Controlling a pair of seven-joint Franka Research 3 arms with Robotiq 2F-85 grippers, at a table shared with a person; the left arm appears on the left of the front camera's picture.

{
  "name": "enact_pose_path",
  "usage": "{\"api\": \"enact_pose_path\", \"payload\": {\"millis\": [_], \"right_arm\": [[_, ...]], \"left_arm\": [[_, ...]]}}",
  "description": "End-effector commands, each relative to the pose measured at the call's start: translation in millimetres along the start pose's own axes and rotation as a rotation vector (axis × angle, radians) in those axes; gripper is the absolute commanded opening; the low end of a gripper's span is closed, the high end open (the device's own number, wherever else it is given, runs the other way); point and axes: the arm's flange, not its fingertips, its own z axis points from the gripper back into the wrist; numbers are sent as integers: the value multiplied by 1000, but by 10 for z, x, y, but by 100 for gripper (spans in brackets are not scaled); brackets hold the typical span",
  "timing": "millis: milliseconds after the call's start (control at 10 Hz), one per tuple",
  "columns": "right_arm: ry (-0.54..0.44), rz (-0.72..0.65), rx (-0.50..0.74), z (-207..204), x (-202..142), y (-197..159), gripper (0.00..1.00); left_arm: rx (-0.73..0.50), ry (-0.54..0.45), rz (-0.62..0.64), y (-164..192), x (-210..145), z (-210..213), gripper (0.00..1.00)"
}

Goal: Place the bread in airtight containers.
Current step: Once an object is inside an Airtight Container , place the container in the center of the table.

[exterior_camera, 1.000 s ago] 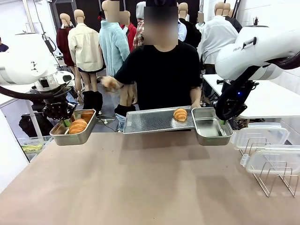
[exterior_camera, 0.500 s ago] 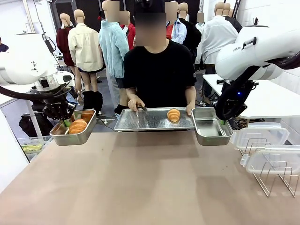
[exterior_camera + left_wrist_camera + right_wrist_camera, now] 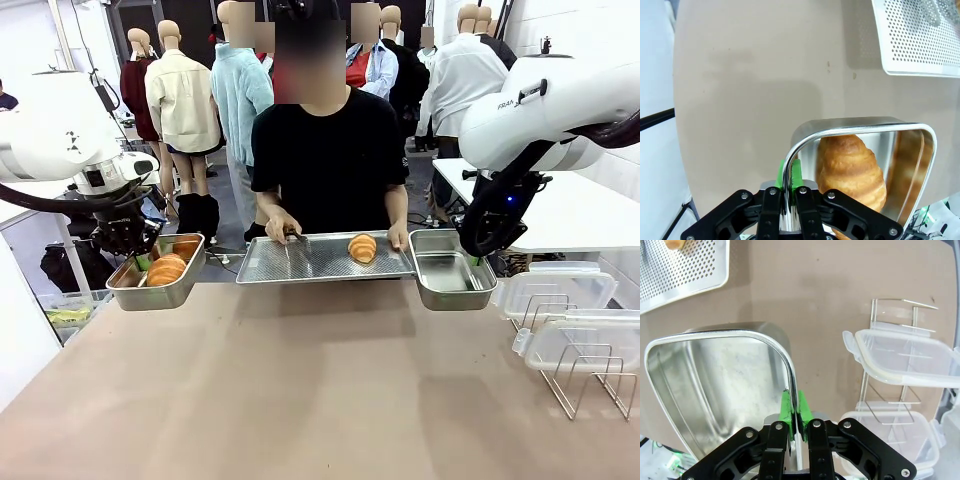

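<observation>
My left gripper (image 3: 141,262) is shut on the rim of a steel container (image 3: 128,290) at the table's far left. One golden bread roll (image 3: 167,268) lies in it; the left wrist view shows this gripper (image 3: 789,173) pinching the rim (image 3: 860,127) beside the roll (image 3: 850,167). My right gripper (image 3: 473,260) is shut on the rim of an empty container (image 3: 447,272) at the far right, also shown by the right wrist view's gripper (image 3: 796,407) and container (image 3: 715,385). Between them a person holds a perforated tray (image 3: 300,260) carrying another roll (image 3: 362,248).
One of the person's hands (image 3: 281,228) grips the tray's right end; the other holds tongs at its left end. Two clear lids (image 3: 555,290) rest on a wire rack (image 3: 588,382) at the right, the lids (image 3: 905,357) lying close beside the right container. Bare brown tabletop (image 3: 320,390) spreads across the near side.
The person brought the second hand down onto the tray and shifted it left and level; the roll on it moved left too. Both arms and their containers stayed still.
</observation>
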Motion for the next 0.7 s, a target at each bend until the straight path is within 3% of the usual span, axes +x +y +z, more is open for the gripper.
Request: {"api": "enact_pose_path", "payload": {"millis": [0, 600], "right_arm": [[-7, 0, 1, 33, -8, 3, 0], [-7, 0, 1, 33, -8, 3, 0]], "left_arm": [[13, -24, -6, 27, -13, 22, 0], [13, -24, -6, 27, -13, 22, 0]]}}
